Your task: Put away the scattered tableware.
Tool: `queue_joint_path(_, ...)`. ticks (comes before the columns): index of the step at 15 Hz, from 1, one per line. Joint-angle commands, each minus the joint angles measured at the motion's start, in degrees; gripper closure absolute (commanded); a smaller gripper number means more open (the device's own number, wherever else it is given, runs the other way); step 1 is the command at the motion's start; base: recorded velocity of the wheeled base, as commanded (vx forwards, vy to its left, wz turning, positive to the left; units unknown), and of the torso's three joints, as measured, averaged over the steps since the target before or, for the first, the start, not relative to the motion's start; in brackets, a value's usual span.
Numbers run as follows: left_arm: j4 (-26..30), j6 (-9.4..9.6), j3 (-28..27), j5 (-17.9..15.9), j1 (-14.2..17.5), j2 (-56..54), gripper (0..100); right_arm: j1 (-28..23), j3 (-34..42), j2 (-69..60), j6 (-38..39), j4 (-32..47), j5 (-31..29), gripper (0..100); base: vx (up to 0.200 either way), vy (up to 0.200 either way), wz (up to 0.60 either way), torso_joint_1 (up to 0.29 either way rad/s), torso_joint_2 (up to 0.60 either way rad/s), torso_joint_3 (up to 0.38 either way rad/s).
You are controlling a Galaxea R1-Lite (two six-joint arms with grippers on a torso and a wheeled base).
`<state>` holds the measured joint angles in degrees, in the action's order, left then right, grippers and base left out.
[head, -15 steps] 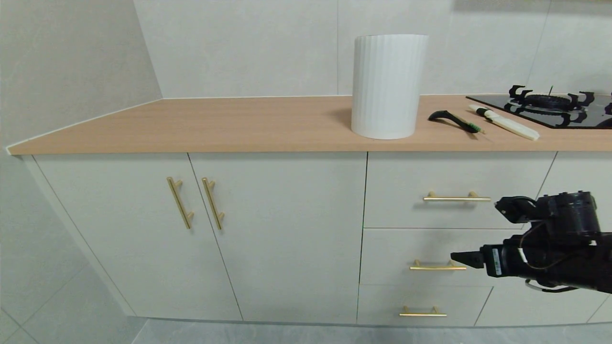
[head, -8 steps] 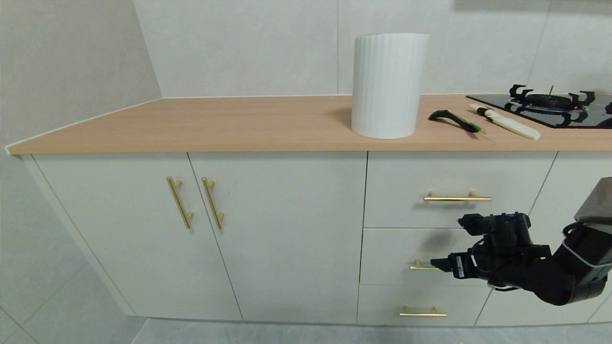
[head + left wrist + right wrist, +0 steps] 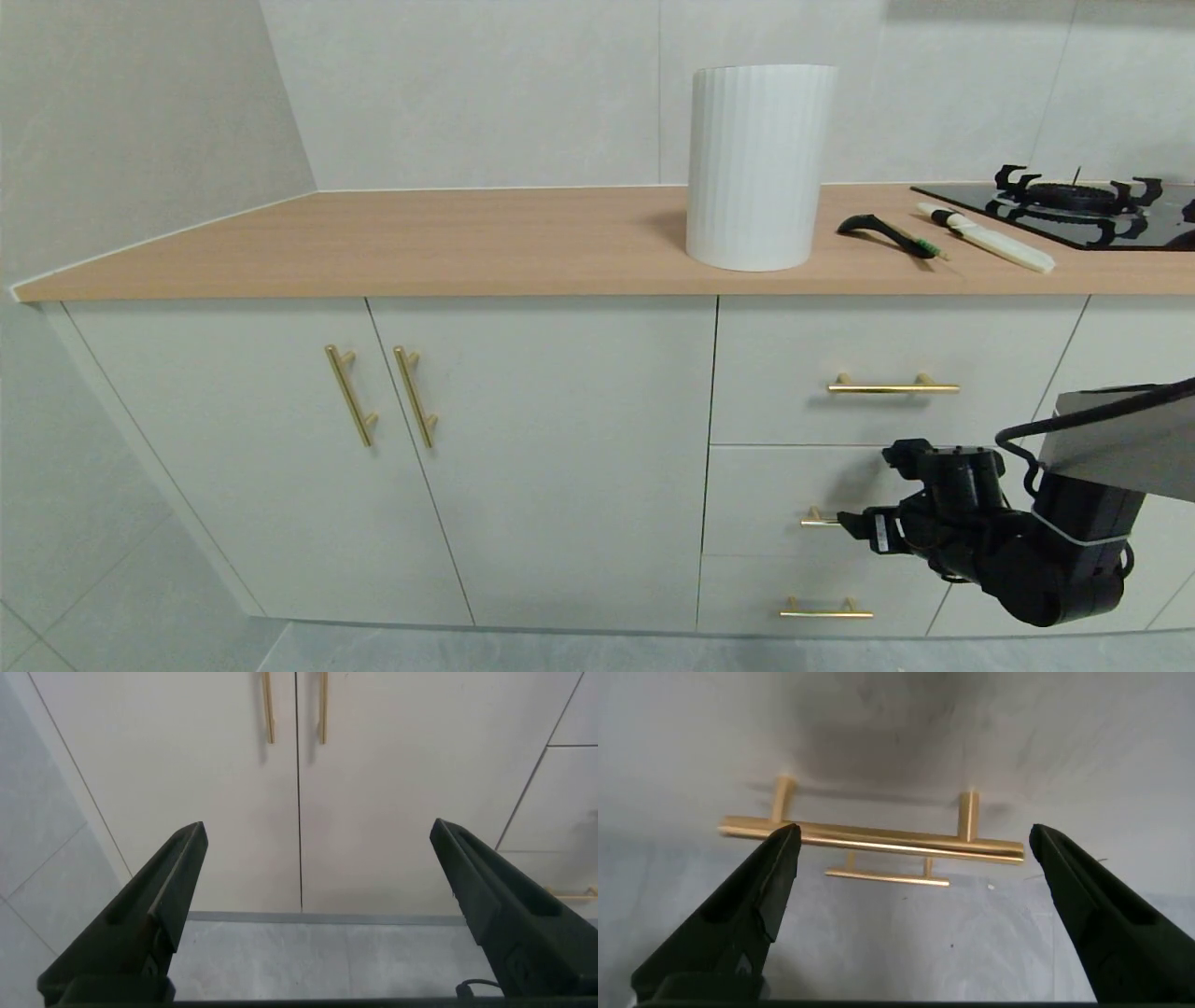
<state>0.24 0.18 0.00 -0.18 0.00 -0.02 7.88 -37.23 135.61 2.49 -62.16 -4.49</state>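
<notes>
On the wooden counter (image 3: 467, 243) lie a black-handled utensil (image 3: 882, 231) and a white knife-like tool (image 3: 990, 241), both right of a tall white ribbed container (image 3: 758, 168). My right gripper (image 3: 864, 487) is open in front of the middle drawer, its fingers at the gold handle (image 3: 815, 521). In the right wrist view the gripper (image 3: 912, 835) spans most of that handle (image 3: 878, 842), one finger just off its right end and the other short of its left end, without touching it. My left gripper (image 3: 317, 831) is open and holds nothing, low before the double cabinet doors (image 3: 299, 812).
A black gas hob (image 3: 1074, 207) sits at the counter's right end. The drawer stack has a top handle (image 3: 892, 386) and a bottom handle (image 3: 826, 613). Two vertical gold handles (image 3: 383, 397) mark the cabinet doors on the left. Grey floor lies below.
My right arm has moved left and closer to the drawer fronts, bringing the open gripper up to the middle drawer's handle. The things on the counter have not moved.
</notes>
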Motion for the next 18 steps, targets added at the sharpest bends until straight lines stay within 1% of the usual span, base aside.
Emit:
queue_joint_path(1, 0.0, -0.01, 0.0, 0.0, 0.0, 0.0, 0, 0.0, -0.6, 2.5, 0.1, -0.3, -0.4, 0, 0.0, 0.0, 0.0, 0.0, 0.0, 0.0)
queue_joint_path(4, 0.0, -0.01, 0.0, 0.0, 0.0, 0.0, 0, 0.0, -1.2, 3.3, 0.1, -0.5, -0.6, 0, 0.0, 0.0, 0.0, 0.0, 0.0, 0.0)
queue_joint_path(7, 0.0, -0.01, 0.0, 0.0, 0.0, 0.0, 0, -0.3, -2.9, 3.1, 2.3, -0.5, -0.7, 0, 0.0, 0.0, 0.0, 0.0, 0.0, 0.0)
queue_joint_path(10, 0.0, -0.01, 0.0, 0.0, 0.0, 0.0, 0, -0.4, -3.5, 3.3, 2.4, -0.6, -0.8, 0, 0.0, 0.0, 0.0, 0.0, 0.0, 0.0)
queue_joint_path(13, 0.0, -0.01, 0.0, 0.0, 0.0, 0.0, 0, -0.6, -5.3, 4.5, 2.4, -0.5, -2.4, 0, 0.0, 0.0, 0.0, 0.0, 0.0, 0.0)
queue_joint_path(18, 0.0, -0.01, 0.0, 0.0, 0.0, 0.0, 0, -0.5, -5.7, 5.9, 2.2, -0.2, -2.5, 0, 0.0, 0.0, 0.0, 0.0, 0.0, 0.0)
